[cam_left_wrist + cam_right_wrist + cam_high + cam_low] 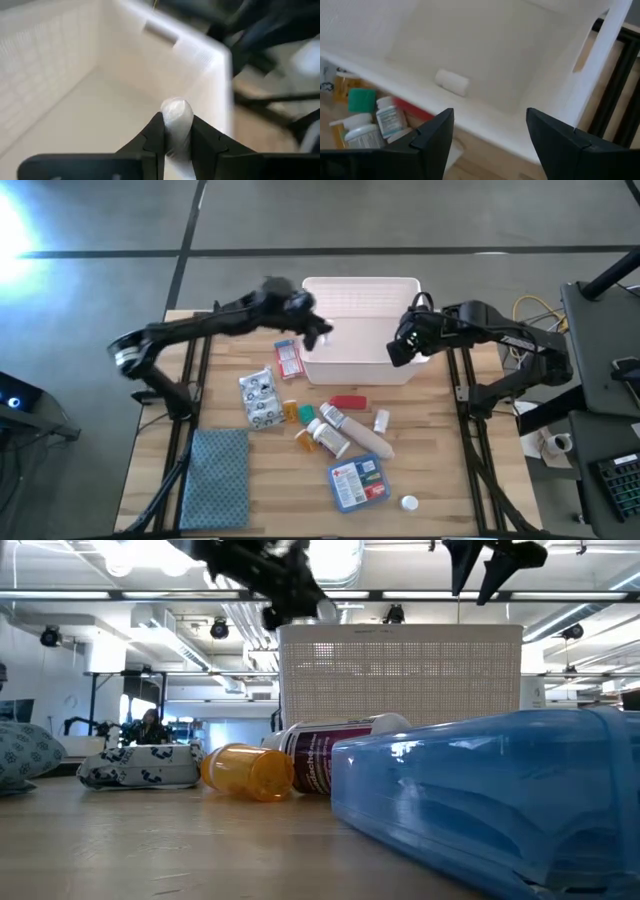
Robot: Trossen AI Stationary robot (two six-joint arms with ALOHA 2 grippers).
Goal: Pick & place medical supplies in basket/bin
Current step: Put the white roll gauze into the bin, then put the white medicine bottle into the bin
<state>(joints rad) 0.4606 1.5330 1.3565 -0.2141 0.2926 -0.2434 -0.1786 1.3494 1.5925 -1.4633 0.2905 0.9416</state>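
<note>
- A blue first-aid packet [500, 800] fills the foreground of the low view, with a white pill bottle [330, 750] and an orange vial [247, 770] lying behind it on the wooden table [150, 850].
- The white bin [360, 330] is seen at the table's far edge.
- One small white roll [452, 82] is shown lying on the bin floor only in the right wrist view.
- The left gripper [175, 131] is held over the bin's left side, fingers clamped on a white wrapped item [177, 120].
- The right gripper [490, 135] is poised over the bin's right rim, fingers wide apart.
- From above, a red tube [348, 402] and silvery blister packs [261, 398] are seen outside the bin.
</note>
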